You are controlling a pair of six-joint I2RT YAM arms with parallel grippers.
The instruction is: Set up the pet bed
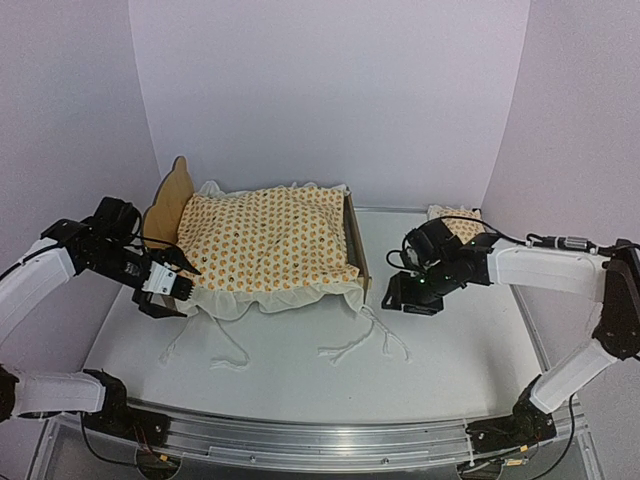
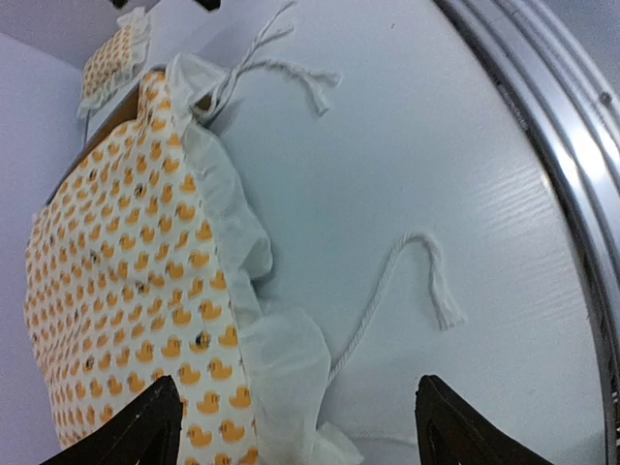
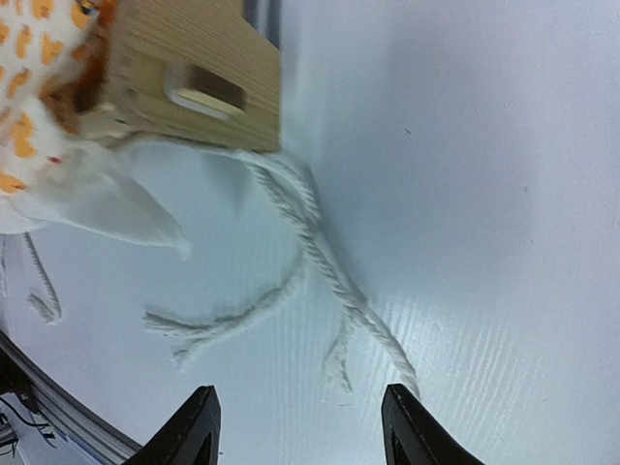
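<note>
The pet bed [image 1: 168, 205] stands at the back-left of the desk [image 1: 300, 390], with its scalloped headboard toward the left and its footboard toward the middle. The duck-print mattress cushion [image 1: 265, 240] lies on top of it. The white ruffle spills over the near side, so the base and rails are hidden. In the right wrist view only a corner of the bed's plywood [image 3: 194, 77] shows, cut off at the top edge. The left arm reaches in from the left, forearm low. The left claw [image 1: 178, 285] sits just beside the cushion's near-left corner with its fingers wide apart, holding nothing. In its own view the claw [image 2: 295, 431] frames ruffle and bare desk. The right arm bends in from the right, and the right claw [image 1: 410, 295] points down near the footboard. The top view shows it as a dark lump that is hard to read. The wrist view shows the claw [image 3: 300, 426] spread apart above the white tie cords [image 3: 310, 242] trailing on the desk, gripping nothing. The small pillow [image 1: 455, 225] lies at the back right, partly hidden behind the right arm.
</note>
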